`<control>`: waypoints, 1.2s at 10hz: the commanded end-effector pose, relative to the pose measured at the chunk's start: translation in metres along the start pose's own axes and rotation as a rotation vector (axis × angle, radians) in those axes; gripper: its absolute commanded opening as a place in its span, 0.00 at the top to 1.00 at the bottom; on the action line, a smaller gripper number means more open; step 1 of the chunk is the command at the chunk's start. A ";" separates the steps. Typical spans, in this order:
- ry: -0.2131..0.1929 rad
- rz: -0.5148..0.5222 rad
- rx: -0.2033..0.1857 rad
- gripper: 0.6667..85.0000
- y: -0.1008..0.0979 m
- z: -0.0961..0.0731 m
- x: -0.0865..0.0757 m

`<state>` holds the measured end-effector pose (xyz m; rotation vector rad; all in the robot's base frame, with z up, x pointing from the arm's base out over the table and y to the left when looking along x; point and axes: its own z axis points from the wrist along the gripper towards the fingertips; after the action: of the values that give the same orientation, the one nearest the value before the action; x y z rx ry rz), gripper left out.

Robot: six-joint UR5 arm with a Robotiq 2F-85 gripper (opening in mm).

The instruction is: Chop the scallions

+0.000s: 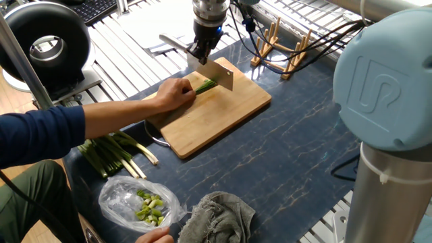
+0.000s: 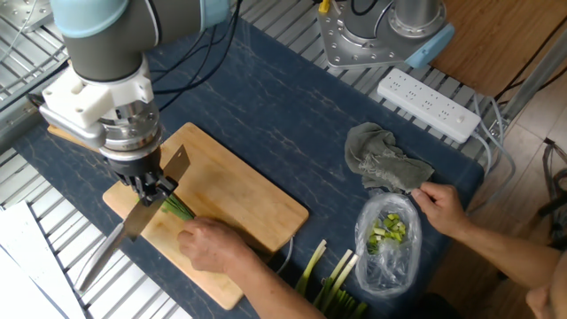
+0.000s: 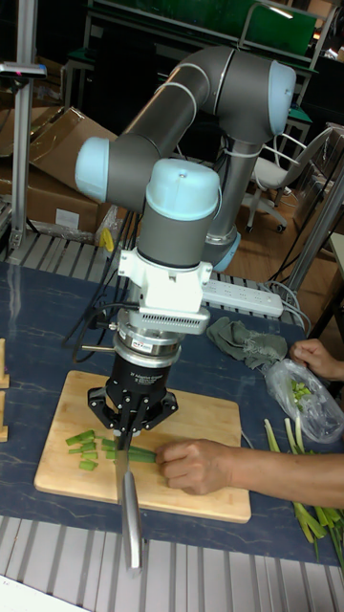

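Scallions [image 3: 134,453] lie flat on board [image 1: 229,111], long axis crossing knife [image 1: 217,71] blade near square. Person's hand [image 1: 174,93] pins stalks at 9 o'clock of blade; free tips poke out at 3 o'clock in one fixed view. Cut bits [image 3: 81,448] lie on board. Gripper [image 3: 130,425] clamped shut on top of knife blade. We judge blade just above or touching stalks; cannot tell contact.
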<state>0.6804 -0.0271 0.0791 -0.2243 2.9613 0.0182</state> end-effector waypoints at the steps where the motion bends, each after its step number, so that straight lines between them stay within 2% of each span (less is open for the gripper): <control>1: -0.008 0.014 -0.016 0.99 0.005 0.002 0.001; 6: -0.017 0.016 -0.021 0.99 0.009 0.006 -0.001; 9: -0.034 0.007 -0.029 0.99 0.004 0.014 0.001; 12: -0.022 -0.003 -0.030 0.99 0.001 0.003 0.009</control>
<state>0.6760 -0.0253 0.0691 -0.2321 2.9419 0.0475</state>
